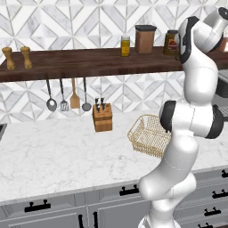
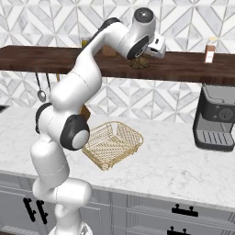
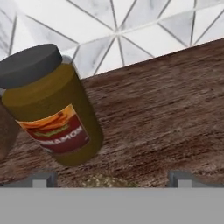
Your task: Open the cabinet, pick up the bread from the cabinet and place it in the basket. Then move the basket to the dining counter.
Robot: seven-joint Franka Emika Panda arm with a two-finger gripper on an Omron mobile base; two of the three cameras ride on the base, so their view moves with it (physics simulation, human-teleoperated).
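One dark brown bread lies on the wooden shelf, just under the fingers, which straddle it wide apart, not yet closed. It looks light and soft; pinch gently across its middle. The basket waits on the worktop.

The left base camera is sitting behind the arm, looking forward and down over the marble worktop toward the tiled back wall and the dark wooden shelf. The right base camera is facing the same way from the other side, so both are sharing the basket near the worktop's middle, and the shelf. The hand camera is hanging very close to the shelf's top, looking along it at a cinnamon jar.
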